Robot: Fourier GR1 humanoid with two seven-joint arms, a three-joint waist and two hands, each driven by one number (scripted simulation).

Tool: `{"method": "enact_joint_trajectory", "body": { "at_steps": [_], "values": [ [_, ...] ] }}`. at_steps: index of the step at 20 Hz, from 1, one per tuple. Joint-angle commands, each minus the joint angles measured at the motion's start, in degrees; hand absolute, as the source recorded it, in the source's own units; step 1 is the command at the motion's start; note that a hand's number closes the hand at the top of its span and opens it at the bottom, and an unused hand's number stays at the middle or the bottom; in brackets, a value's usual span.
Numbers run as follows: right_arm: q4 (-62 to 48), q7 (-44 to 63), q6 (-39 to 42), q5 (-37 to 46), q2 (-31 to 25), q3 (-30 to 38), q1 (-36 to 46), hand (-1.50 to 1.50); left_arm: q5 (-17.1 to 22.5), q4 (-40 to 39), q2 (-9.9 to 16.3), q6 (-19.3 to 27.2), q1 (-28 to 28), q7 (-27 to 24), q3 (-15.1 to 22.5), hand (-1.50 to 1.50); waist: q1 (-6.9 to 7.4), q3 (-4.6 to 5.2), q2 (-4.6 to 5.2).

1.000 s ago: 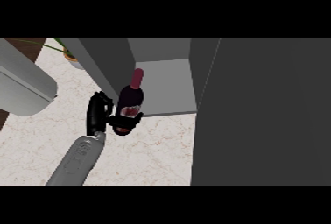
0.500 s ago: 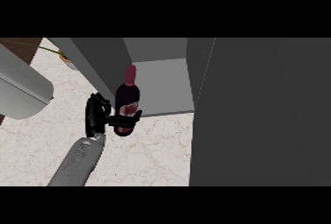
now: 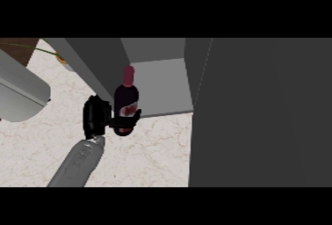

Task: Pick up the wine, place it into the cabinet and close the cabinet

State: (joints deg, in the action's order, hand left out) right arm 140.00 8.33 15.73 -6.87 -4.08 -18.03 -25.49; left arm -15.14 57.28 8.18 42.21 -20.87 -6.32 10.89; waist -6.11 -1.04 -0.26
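The wine bottle [image 3: 126,97] is dark, with a red neck and a red-and-white label. It stands nearly upright at the front edge of the open cabinet's grey shelf [image 3: 162,83]. My left hand [image 3: 97,117] is on the bottle's left side, with its fingers curled round the lower body and the base showing below. Its grey forearm comes up from the lower left. The right hand does not show.
A tall dark panel [image 3: 259,110], seemingly the cabinet door, fills the right half of the view. The cabinet's grey left wall [image 3: 97,61] rises just behind the hand. A big grey rounded shape [image 3: 19,96] sits at the left edge. Marble counter [image 3: 149,154] lies below.
The hand and the bottle's top have shifted a little left. The bottle now stands straighter than one second ago.
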Motion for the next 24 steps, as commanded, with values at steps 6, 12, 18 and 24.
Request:
{"method": "enact_joint_trajectory", "body": {
  "at_steps": [6,12,18,24],
  "values": [
    [2.37,0.42,1.46,-4.53,-0.64,0.80,-1.11,-1.50,-6.99,-7.17,-5.12,0.96,-12.09,6.30,5.33,1.50,-4.01,0.87,1.83],
    [0.45,-0.23,1.59,-3.52,0.34,0.02,0.97,-1.50,-8.08,-5.63,-5.93,2.09,-12.25,10.19,5.95,1.50,-4.05,0.84,2.02],
    [0.02,-0.49,2.60,-3.62,-0.05,-0.18,0.48,-1.50,-11.71,-6.37,-3.77,4.06,-11.35,15.03,5.72,1.50,-4.64,0.74,2.09],
    [0.42,0.37,2.55,-2.98,-0.20,0.07,0.76,-1.50,-16.26,-6.39,-2.87,6.80,-10.87,17.77,5.76,-1.50,-5.07,0.89,2.34]
  ]
}}
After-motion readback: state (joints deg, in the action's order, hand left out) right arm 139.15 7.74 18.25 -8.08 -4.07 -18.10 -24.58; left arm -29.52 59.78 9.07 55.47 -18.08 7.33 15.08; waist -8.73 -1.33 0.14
